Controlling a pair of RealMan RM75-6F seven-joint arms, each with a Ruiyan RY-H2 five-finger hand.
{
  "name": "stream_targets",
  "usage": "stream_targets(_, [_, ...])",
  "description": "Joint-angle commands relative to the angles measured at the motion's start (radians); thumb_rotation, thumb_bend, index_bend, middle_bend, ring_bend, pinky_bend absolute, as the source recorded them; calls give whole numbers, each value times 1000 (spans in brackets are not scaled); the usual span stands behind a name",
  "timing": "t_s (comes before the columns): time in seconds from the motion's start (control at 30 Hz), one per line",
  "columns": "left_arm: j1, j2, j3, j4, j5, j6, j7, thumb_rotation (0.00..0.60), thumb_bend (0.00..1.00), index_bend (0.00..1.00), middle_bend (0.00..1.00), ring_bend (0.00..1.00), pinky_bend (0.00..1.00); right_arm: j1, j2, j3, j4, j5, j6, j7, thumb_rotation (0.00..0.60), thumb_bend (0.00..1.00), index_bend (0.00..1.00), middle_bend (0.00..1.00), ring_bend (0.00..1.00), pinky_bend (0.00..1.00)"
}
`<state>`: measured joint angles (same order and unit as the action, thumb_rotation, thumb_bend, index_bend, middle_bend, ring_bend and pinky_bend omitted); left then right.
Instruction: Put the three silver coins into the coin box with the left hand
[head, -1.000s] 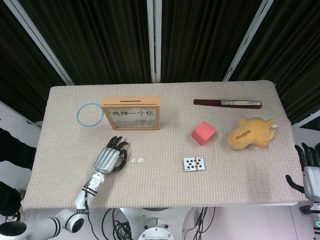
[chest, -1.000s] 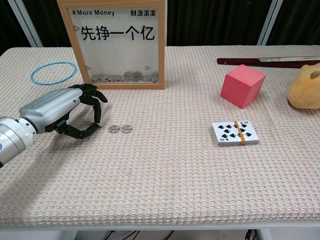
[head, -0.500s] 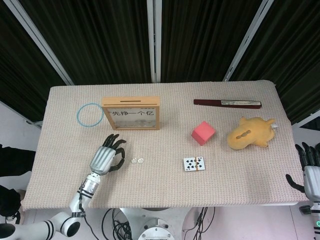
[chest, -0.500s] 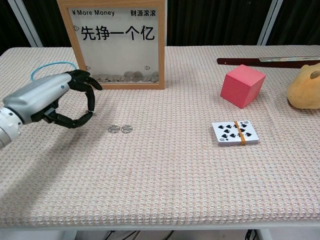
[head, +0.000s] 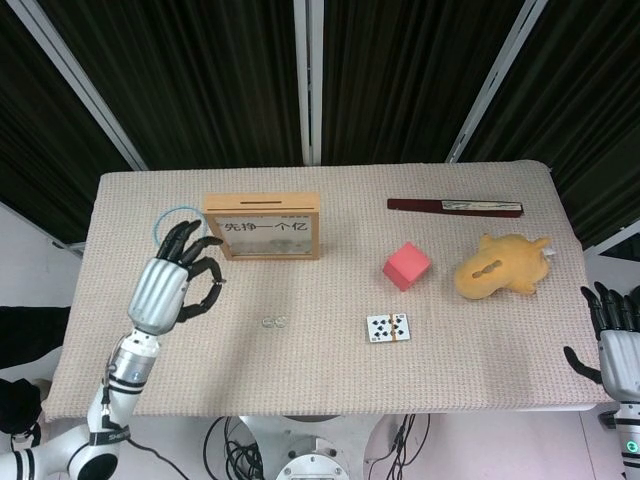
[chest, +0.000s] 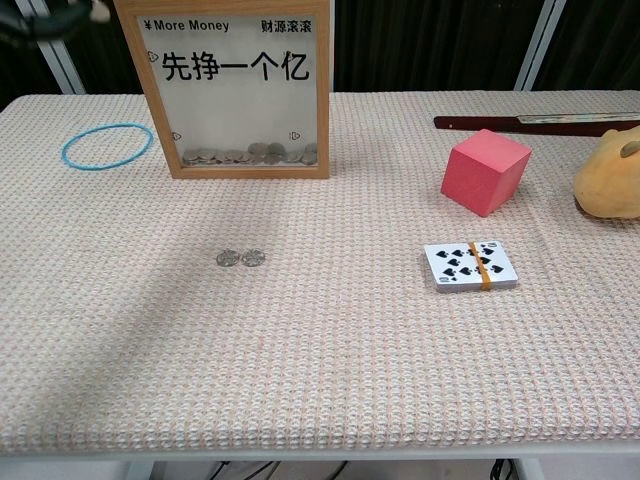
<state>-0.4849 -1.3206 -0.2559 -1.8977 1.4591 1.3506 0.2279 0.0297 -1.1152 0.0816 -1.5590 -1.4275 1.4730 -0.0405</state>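
Head view showed the left hand (head: 172, 287) raised, fingers (head: 197, 250) curled, any pinched coin indiscernible, box (head: 262, 226) just right, two coins (head: 274, 321) lower right.

Beige woven tablecloth (chest: 330, 380). Two silver coins (chest: 241, 258) near centre-left. Coin box (chest: 237, 85): light wood frame, white panel, black characters. Blue ring (chest: 106, 145) far left. Pink-red cube (chest: 485, 171) right. Cards (chest: 470, 265) white with black spades, orange band. Mustard-yellow plush (head: 501, 266) far right. Left hand (head: 170, 285) silver with black fingers.
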Motion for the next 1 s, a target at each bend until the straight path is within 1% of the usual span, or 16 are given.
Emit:
stream_targets(0.03, [-71, 43, -114, -59, -102, -46, 48, 600, 447, 627, 242, 51, 94, 0, 0, 1, -3, 0, 2, -3, 600, 195, 0, 0, 0, 0])
stream_targets(0.07, [-96, 45, -145, -59, -143, -68, 51, 600, 447, 628, 242, 51, 94, 0, 1, 2, -5, 1, 3, -4, 600, 195, 0, 0, 0, 0])
stream_targets(0.2, [-192, 32, -229, -12, -285, -147, 79, 600, 448, 630, 242, 51, 94, 2, 0, 5, -6, 7, 0, -6, 600, 195, 0, 0, 0, 0])
stream_targets(0.33, [-286, -7, -282, 63, -453, -222, 101, 600, 447, 633, 243, 51, 93, 5, -4, 3, -5, 8, -6, -8, 600, 195, 0, 0, 0, 0])
stream_targets(0.47, [-374, -60, -318, 140, -625, -250, 151, 600, 450, 633, 245, 51, 92, 6, -8, 4, 3, 14, -11, -7, 600, 195, 0, 0, 0, 0])
stream_targets(0.5, [-397, -71, -323, 159, -672, -260, 162, 600, 451, 633, 245, 51, 92, 6, -8, 5, 3, 14, -10, -4, 600, 195, 0, 0, 0, 0])
stream_targets(0.6, [-436, -82, -317, 199, -753, -285, 187, 600, 451, 633, 245, 51, 92, 5, -7, 5, 4, 11, -6, 1, 600, 195, 0, 0, 0, 0])
stream_targets(0.77, [-469, -87, -285, 251, -817, -305, 218, 600, 457, 633, 245, 51, 92, 6, -4, 7, 7, 12, -4, 8, 600, 195, 0, 0, 0, 0])
stream_targets(0.87, [-485, -86, -276, 278, -860, -331, 214, 600, 456, 634, 245, 51, 90, 6, -6, 5, 8, 9, -6, 9, 600, 195, 0, 0, 0, 0])
stream_targets(1.0, [-503, -82, -279, 298, -930, -364, 193, 600, 456, 638, 246, 52, 86, 7, -9, 4, 6, 8, -6, 6, 600, 195, 0, 0, 0, 0])
